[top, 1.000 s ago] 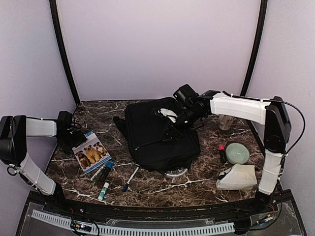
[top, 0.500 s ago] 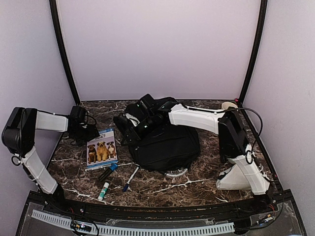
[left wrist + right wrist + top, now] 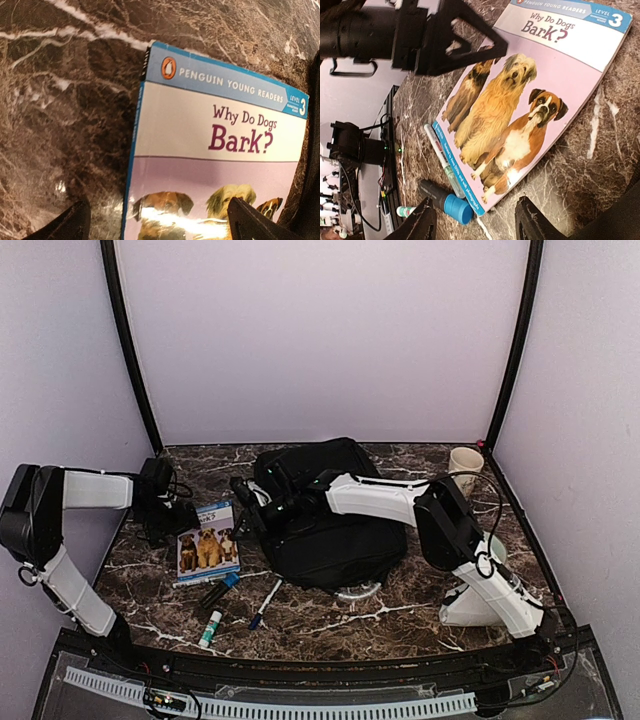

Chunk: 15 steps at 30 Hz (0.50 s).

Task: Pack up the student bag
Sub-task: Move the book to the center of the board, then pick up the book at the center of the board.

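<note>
Left gripper [image 3: 160, 222] spread wide, seemingly above book [image 3: 215, 150]

L end effector [image 3: 185, 518] points twd 3 o'clock, jaws spread wide; R end effector [image 3: 246, 519] stretched twd 9, jaws parted.

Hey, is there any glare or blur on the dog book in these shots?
Left wrist view: a white glare streak runs across the dogs on the Why Do Dogs Bark? book, title sharp. Right wrist view: the cover is crisp, no strong glare. Top external view: its title is too small to read.
</note>
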Tool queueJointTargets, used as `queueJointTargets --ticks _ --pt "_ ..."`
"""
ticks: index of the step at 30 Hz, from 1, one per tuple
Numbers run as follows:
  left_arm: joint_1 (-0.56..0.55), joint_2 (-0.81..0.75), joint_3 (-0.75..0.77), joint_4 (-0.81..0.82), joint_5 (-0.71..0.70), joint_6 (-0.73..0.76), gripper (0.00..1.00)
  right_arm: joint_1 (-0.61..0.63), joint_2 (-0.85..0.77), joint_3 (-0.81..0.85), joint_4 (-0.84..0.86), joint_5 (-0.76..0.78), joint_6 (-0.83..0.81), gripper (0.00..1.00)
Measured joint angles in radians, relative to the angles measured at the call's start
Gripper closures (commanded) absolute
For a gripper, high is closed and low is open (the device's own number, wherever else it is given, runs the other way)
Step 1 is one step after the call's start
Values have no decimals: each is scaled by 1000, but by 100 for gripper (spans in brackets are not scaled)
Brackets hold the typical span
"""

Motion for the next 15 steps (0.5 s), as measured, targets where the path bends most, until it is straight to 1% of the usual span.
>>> queueJointTargets --ticks 2,6,7,10,15 --pt "10 -31 -20 -19 4 -6 4 2 5 3 18 29 22 51" --pt "57 -83 -78 -30 53 -22 13 3 19 4 50 83 65 51" --pt "67 -87 -89 -27 64 -22 14 3 24 4 57 93 76 50" --pt "90 -98 -104 -5 110 -24 21 6 34 4 65 126 101 44" --pt "107 -91 -121 59 206 -23 31 15 37 3 79 179 148 42"
